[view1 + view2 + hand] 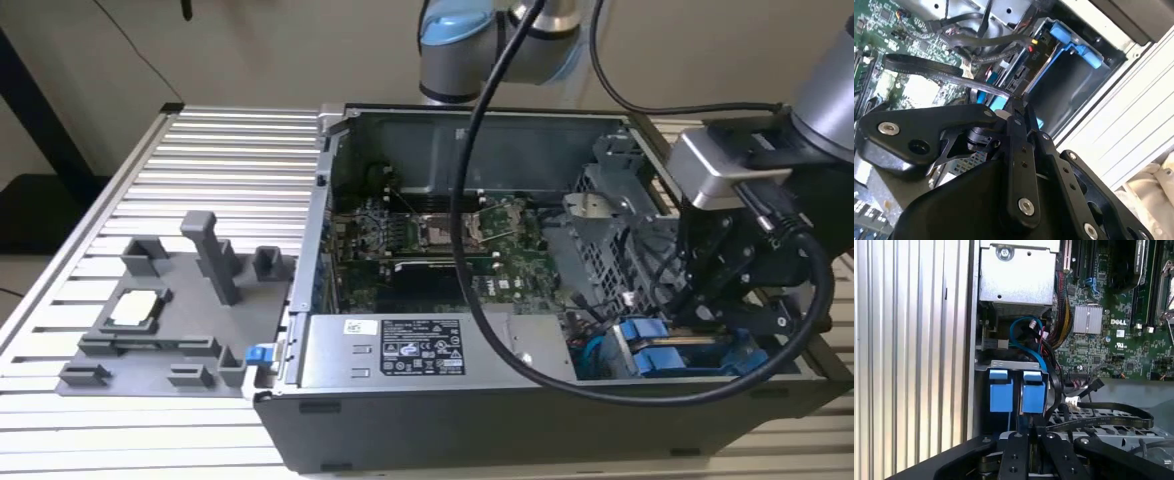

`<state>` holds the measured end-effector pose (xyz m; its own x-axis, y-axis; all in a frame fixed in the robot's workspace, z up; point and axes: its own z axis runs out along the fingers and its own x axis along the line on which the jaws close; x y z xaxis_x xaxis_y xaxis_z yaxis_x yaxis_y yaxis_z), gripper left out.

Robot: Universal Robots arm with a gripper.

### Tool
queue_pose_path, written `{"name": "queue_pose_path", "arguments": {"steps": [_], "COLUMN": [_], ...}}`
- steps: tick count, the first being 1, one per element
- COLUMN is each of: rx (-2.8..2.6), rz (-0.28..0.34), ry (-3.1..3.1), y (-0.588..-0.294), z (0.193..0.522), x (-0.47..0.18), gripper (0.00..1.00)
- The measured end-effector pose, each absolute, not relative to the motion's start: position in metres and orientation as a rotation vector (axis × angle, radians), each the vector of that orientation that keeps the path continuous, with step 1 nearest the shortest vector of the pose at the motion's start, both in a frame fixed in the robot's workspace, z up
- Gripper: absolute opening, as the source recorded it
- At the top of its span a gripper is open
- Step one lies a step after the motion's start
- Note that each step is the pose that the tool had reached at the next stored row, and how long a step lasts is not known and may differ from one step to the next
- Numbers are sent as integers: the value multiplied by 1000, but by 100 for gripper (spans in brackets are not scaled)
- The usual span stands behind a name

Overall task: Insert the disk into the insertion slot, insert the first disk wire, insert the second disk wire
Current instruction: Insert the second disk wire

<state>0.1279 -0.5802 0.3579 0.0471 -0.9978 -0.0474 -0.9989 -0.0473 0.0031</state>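
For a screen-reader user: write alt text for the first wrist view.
The end effector hangs just above two bright blue carrier tabs seated side by side in the insertion slot of an open computer case. Blue and black cables loop beyond them, beside the green motherboard and a ribbed metal table.

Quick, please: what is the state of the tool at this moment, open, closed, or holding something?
Tool: its fingers look closed together, low over the blue disk carriers in the computer case; whether they pinch something cannot be told.
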Motion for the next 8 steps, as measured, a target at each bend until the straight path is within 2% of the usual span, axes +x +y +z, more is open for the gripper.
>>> {"name": "queue_pose_path", "arguments": {"steps": [8], "rx": [-2226], "rz": [166], "ry": [2135], "y": [-580], "z": [357], "x": [136], "gripper": [16]}}
